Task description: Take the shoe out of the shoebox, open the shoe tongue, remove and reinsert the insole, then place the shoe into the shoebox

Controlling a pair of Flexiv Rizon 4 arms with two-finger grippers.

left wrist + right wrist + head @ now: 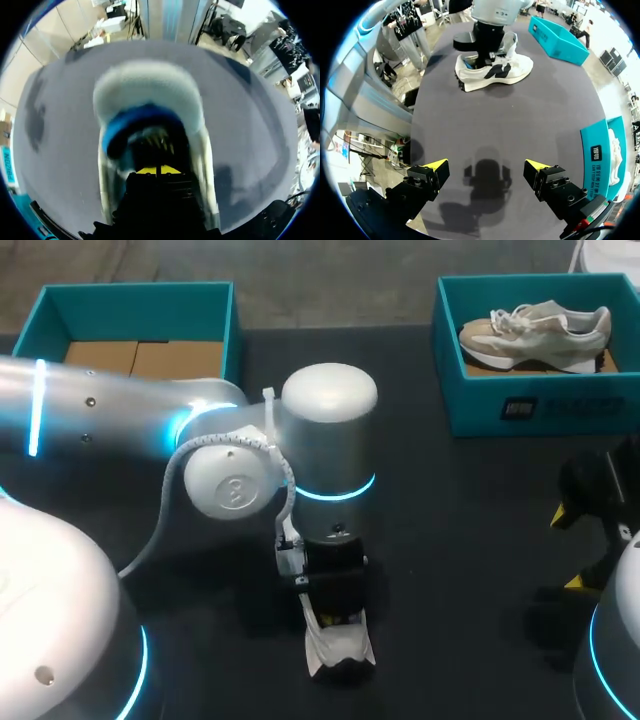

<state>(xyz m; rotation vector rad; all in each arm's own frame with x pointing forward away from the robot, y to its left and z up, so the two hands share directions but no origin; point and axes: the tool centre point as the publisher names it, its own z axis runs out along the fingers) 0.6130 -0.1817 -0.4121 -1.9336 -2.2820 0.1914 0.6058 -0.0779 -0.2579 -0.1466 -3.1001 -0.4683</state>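
Two arms: the left arm (120,410) comes in from the left and bends straight down over the near middle of the table; the right arm (620,640) sits at the near right edge.
Left gripper (159,171): pointed down into the shoe's opening, yellow tips pressed together; I cannot tell whether anything thin is pinched between them.
Shoe (492,70): white with a dark side mark and blue lining, standing on its sole at the near middle, tongue lifted beside the gripper.
Right gripper (486,165): above bare table, fingers spread wide, nothing between them.
Open room: bare dark table (460,540) lies between the shoe and the right gripper, and on toward the boxes.
Far left box (130,302): teal, open, cardboard floor showing.
Far right box (540,405): teal, holding a second beige shoe (535,330).
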